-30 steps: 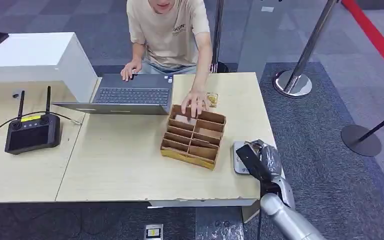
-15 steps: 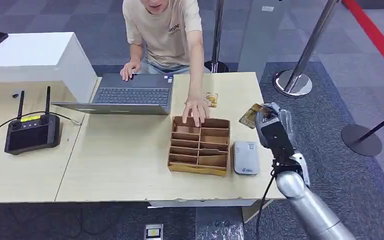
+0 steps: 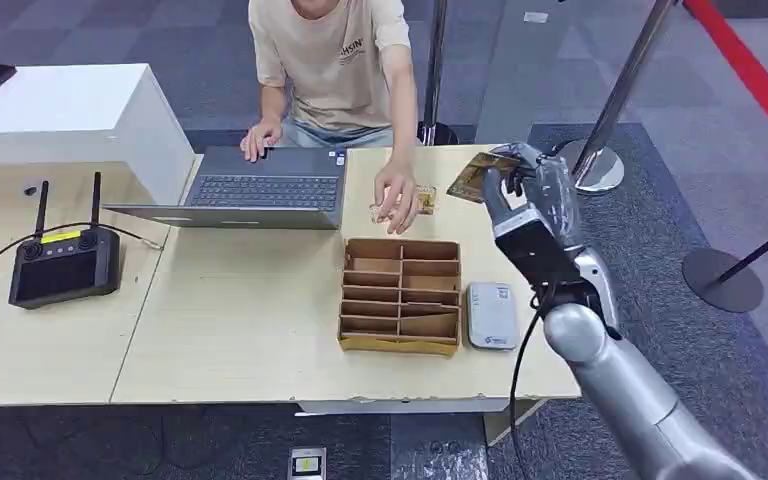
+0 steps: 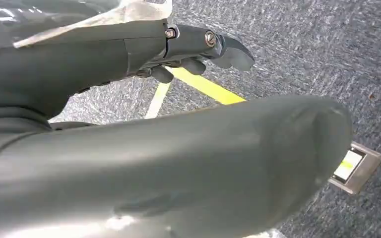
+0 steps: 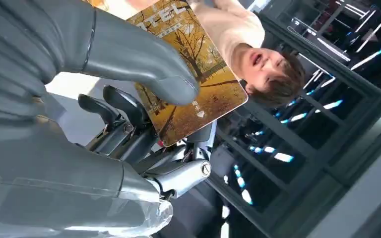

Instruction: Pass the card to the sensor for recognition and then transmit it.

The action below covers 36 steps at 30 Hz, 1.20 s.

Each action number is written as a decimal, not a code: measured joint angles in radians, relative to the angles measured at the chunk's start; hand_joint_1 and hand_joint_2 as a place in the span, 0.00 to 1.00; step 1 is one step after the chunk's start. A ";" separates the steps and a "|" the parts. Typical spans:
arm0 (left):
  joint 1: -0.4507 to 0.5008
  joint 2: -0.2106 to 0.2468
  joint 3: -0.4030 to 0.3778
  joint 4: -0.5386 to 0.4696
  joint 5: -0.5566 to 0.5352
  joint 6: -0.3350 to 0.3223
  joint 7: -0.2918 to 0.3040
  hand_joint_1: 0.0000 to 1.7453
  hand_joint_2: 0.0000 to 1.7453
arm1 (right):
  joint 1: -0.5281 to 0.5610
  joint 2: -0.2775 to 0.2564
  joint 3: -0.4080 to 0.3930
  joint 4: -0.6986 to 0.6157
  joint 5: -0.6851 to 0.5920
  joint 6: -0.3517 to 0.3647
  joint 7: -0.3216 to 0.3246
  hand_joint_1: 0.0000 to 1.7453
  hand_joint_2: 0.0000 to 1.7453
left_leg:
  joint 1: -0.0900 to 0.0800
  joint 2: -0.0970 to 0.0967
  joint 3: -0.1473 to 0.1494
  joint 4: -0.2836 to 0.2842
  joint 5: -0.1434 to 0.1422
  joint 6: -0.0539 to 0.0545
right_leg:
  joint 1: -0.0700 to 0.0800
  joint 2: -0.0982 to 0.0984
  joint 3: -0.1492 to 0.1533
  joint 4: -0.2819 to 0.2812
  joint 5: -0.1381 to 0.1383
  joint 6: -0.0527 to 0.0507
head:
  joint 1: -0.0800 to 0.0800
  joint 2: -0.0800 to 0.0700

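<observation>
Head view: the right hand [image 3: 525, 205] is raised over the far right part of the table [image 3: 240, 340], gripping the card [image 3: 480, 175] with the card end pointing toward the person [image 3: 335, 60]. The sensor [image 3: 491, 314] — the small white reader — lies flat on the table, just right of the cardboard organiser [image 3: 400, 295] and nearer the robot than the card. The person's hand [image 3: 395, 200] hovers beyond the organiser, over another small card lying on the table.

Left wrist view: the left hand [image 4: 188, 54] hangs over carpet, fingers holding nothing — open and idle.

Right wrist view: the thumb presses the card's printed face [image 5: 188, 74] against the darker fingers behind it; roughly half the card projects free. The hold looks firm, though the contact behind the card is hidden.

Judgement: the card appears well clear of the sensor, so this is the hand-over step. Keep the pinch steady, offer the free end level toward the person's hand, and release only once it is taken.
</observation>
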 joint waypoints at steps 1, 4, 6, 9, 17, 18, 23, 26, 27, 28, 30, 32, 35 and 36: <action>-0.001 0.000 -0.002 0.000 -0.004 -0.002 0.001 0.00 0.00 | -0.012 0.003 0.009 0.012 0.020 0.000 0.003 1.00 1.00 | 0.000 0.000 0.000 0.000 0.000 0.000 | 0.000 0.000 0.000 0.000 0.000 0.000 | 0.000 0.000; -0.001 0.000 -0.008 0.000 -0.013 -0.007 0.002 0.00 0.00 | -0.052 0.013 0.036 0.058 0.094 -0.007 0.025 1.00 1.00 | 0.000 0.000 0.000 0.000 0.000 0.000 | 0.000 0.000 0.000 0.000 0.000 0.000 | 0.000 0.000; -0.002 -0.001 -0.016 0.000 -0.018 -0.011 0.005 0.00 0.00 | -0.076 0.016 0.053 0.088 0.159 -0.018 0.048 1.00 1.00 | 0.000 0.000 -0.001 0.000 0.000 0.000 | 0.000 0.000 0.000 0.000 0.000 0.000 | 0.000 0.000; -0.003 -0.003 -0.027 0.000 -0.031 -0.013 0.020 0.00 0.00 | -0.110 0.024 0.082 0.136 0.303 -0.040 0.105 1.00 1.00 | 0.000 0.000 -0.001 0.000 0.000 0.000 | 0.000 0.000 -0.001 0.000 0.000 0.000 | 0.000 0.000; -0.004 -0.011 -0.050 0.000 -0.041 -0.025 0.009 0.00 0.00 | -0.168 0.050 0.148 0.258 0.462 -0.048 0.135 1.00 1.00 | 0.000 -0.001 -0.002 0.000 0.000 0.000 | 0.000 0.000 -0.002 0.000 0.000 0.000 | 0.000 0.000; -0.004 -0.011 -0.051 0.000 -0.041 -0.027 0.007 0.00 0.00 | -0.171 0.052 0.156 0.271 0.470 -0.048 0.134 1.00 1.00 | 0.000 -0.001 -0.003 0.000 0.000 0.000 | 0.000 0.000 -0.003 0.000 0.000 0.000 | 0.000 0.000; -0.004 -0.013 -0.060 0.000 -0.041 -0.029 0.008 0.00 0.00 | -0.200 0.063 0.193 0.353 0.497 -0.055 0.135 1.00 1.00 | 0.000 -0.001 -0.004 0.000 0.000 0.000 | 0.000 0.000 -0.004 0.000 0.000 0.000 | 0.000 0.000; -0.004 -0.013 -0.066 0.000 -0.041 -0.029 0.017 0.00 0.00 | -0.202 0.069 0.204 0.383 0.510 -0.081 0.139 1.00 1.00 | 0.000 0.000 -0.004 0.000 0.000 0.000 | 0.000 0.000 -0.004 0.000 0.000 0.000 | 0.000 0.000; -0.004 -0.013 -0.069 0.000 -0.040 -0.029 0.018 0.00 0.00 | -0.205 0.072 0.207 0.393 0.520 -0.092 0.144 1.00 1.00 | 0.000 0.000 -0.004 0.000 0.000 0.000 | 0.000 0.000 -0.004 0.000 0.000 0.000 | 0.000 0.000; -0.004 -0.013 -0.071 0.000 -0.040 -0.029 0.021 0.00 0.00 | -0.208 0.076 0.211 0.406 0.528 -0.107 0.146 1.00 1.00 | 0.000 0.000 -0.005 0.000 0.000 0.000 | 0.000 0.000 -0.005 0.000 0.000 0.000 | 0.000 0.000; -0.004 -0.013 -0.072 0.000 -0.038 -0.029 0.021 0.00 0.00 | -0.212 0.085 0.217 0.430 0.541 -0.132 0.148 1.00 1.00 | 0.000 -0.001 -0.004 0.000 0.000 0.000 | 0.000 0.000 -0.005 0.000 0.000 0.000 | 0.000 0.000; -0.004 -0.013 -0.073 0.000 -0.036 -0.029 0.018 0.00 0.00 | -0.212 0.092 0.222 0.444 0.549 -0.149 0.148 1.00 1.00 | 0.000 -0.001 -0.004 0.000 0.000 0.000 | 0.000 0.000 -0.005 0.000 0.000 0.000 | 0.000 0.000; -0.004 -0.013 -0.074 0.000 -0.033 -0.029 0.014 0.00 0.00 | -0.216 0.102 0.230 0.465 0.550 -0.153 0.148 1.00 1.00 | 0.000 0.000 -0.004 0.000 0.000 0.000 | 0.000 0.000 -0.005 0.000 0.000 0.000 | 0.000 0.000; -0.004 -0.013 -0.075 0.000 -0.032 -0.029 0.014 0.00 0.00 | -0.217 0.105 0.231 0.471 0.550 -0.155 0.146 1.00 1.00 | 0.000 -0.001 -0.004 0.000 0.000 0.000 | 0.000 0.000 -0.005 0.000 0.000 0.000 | 0.000 0.000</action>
